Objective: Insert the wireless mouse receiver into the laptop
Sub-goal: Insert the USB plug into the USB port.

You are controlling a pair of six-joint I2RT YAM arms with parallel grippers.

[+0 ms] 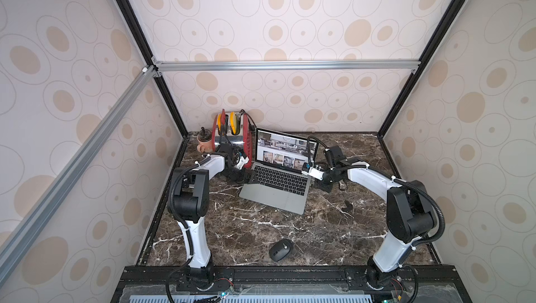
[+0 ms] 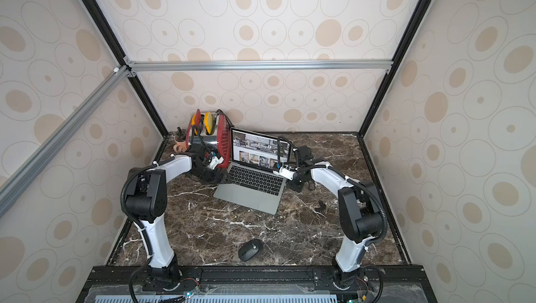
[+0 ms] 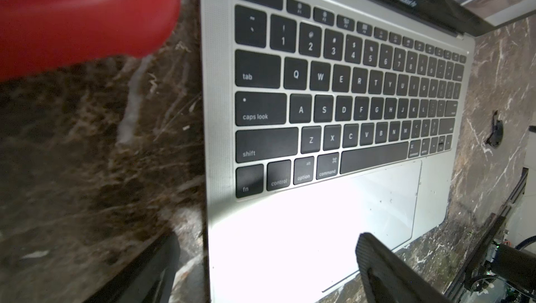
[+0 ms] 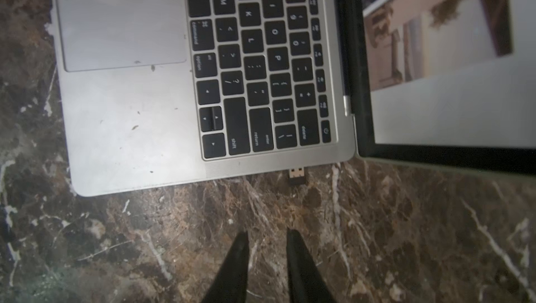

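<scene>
**Jaws clear of the receiver; plug judged only part-way home**

Spread about as wide as they go, the jaws of the left gripper (image 3: 269,236) are seen straddling the near left edge of the laptop (image 3: 319,229). One finger is held over the marble table (image 3: 87,156) and its partner over the palm rest, and nothing is gripped. Whether the case is touched cannot be told.

In both top views the laptop is found open towards the back of the table, its screen lit. From its right edge, near the hinge end of the keyboard, the wireless mouse receiver (image 4: 296,176) is seen projecting. The black cap and a stretch of metal plug are exposed, so it is judged entered in the port but not pushed fully home.

Near it, but apart from it, the right gripper (image 4: 268,233) is held with its jaws narrowly parted and empty, tips aimed towards the receiver.

Pick-up and alignment are therefore judged done. What is left is judged to be a last press on the cap, with the laptop steadied from the left. The mouse (image 1: 280,250) lies at the table's front, well apart.
</scene>
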